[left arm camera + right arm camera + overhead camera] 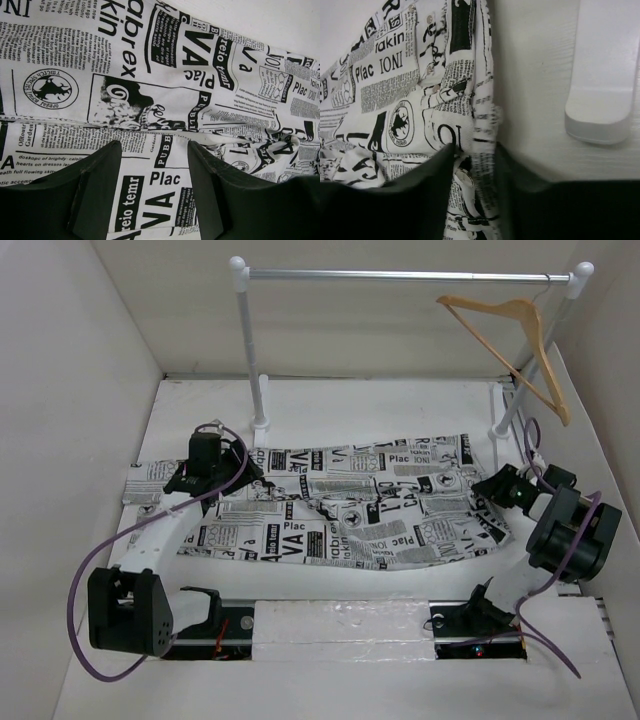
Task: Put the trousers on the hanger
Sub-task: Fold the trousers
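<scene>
The newspaper-print trousers point(350, 505) lie spread flat across the table, legs to the left and waist to the right. My left gripper point(222, 480) hovers over the leg end. In the left wrist view its jaws point(154, 145) stand open, with flat trouser fabric point(125, 75) between them. My right gripper point(492, 488) is at the waist edge. In the right wrist view it point(474, 147) is closing on the trousers point(395, 100), with the buttoned waistband bunched between the fingers. The tan wooden hanger point(510, 325) hangs by its hook from the rail's right end.
The silver rail point(400, 276) spans the back on two white posts point(250, 350). The right post's white foot point(600, 75) sits close beside my right gripper. White walls enclose the table on the left, back and right. A white foam strip point(340, 625) lies between the arm bases.
</scene>
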Motion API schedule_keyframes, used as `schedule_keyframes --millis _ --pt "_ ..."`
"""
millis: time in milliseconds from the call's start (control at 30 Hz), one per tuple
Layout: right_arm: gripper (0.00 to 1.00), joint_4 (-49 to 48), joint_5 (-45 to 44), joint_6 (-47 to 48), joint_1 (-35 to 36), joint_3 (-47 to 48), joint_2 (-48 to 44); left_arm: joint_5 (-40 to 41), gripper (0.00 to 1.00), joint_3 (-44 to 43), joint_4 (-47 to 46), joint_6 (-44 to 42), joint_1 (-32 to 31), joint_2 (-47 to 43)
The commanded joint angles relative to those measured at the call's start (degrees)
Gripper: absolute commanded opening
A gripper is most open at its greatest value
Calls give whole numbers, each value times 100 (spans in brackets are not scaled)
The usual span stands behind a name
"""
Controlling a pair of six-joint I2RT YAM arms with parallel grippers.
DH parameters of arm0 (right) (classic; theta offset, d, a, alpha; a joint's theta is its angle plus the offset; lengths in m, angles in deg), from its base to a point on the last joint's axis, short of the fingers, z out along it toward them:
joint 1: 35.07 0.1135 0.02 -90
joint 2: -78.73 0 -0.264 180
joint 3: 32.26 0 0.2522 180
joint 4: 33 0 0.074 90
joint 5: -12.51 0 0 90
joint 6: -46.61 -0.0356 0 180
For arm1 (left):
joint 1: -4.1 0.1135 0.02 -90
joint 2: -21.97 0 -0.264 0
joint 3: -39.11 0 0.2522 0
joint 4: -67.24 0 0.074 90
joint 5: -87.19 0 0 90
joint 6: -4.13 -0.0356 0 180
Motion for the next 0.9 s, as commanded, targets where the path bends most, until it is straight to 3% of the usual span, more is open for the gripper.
schedule_keyframes --millis 0,33,100,300,500,633,767,867 --pt "35 -659 457 -370 53 -146 -72 -141 51 -177 -201 -152 19 15" --pt "15 -659 448 -449 53 -163 -133 -141 51 -168 -201 -169 19 24" --pt "0 -642 369 -537 -69 -190 -404 -114 51 -142 -158 -222 19 76" --pt "0 269 -570 -722 -709 -146 -1800 -176 52 -124 -17 -407 19 173" --pt "0 1623 -1589 -424 -1274 274 -2463 -150 53 -186 106 -451 19 279" --pt "70 2275 -2171 15 -1135 582 -2340 288 57 -185 290 -398 19 235" --pt "74 2952 -2223 359 -687 952 -2575 1280 52 -177 799 -126 19 86" --pt "72 3260 -2408 385 -64 918 -3155 1871 37 -177 1185 225 246 -265"
